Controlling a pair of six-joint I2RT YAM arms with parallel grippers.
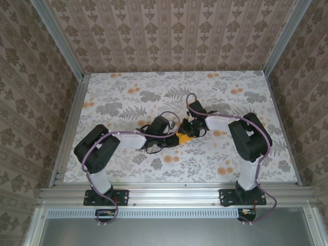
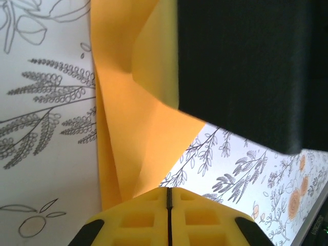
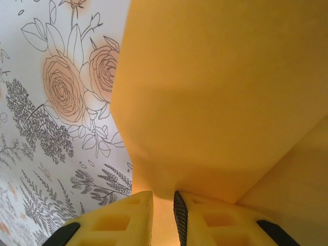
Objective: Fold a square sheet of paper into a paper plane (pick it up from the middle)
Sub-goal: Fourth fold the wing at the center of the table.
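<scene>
Left wrist: orange paper (image 2: 128,128) runs lengthwise away from left hand (image 2: 168,193).

1. Your top external camera is fixed above and behind the arm bases (image 1: 100,197). It looks down and forward over the whole table (image 1: 128,97), with the walls (image 1: 169,36) closing three sides. It is the farthest view.
2. Your left wrist camera sits just behind the left gripper (image 2: 168,192). It looks along the fingers, very close to the orange paper (image 2: 123,128) and the printed tabletop.
3. Your right wrist camera looks past the right gripper (image 3: 163,197) the same way, even nearer, with paper across most of its frame.
4. All three views share the orange paper at mid-table; from overhead it is small, between the two wrists.
</scene>
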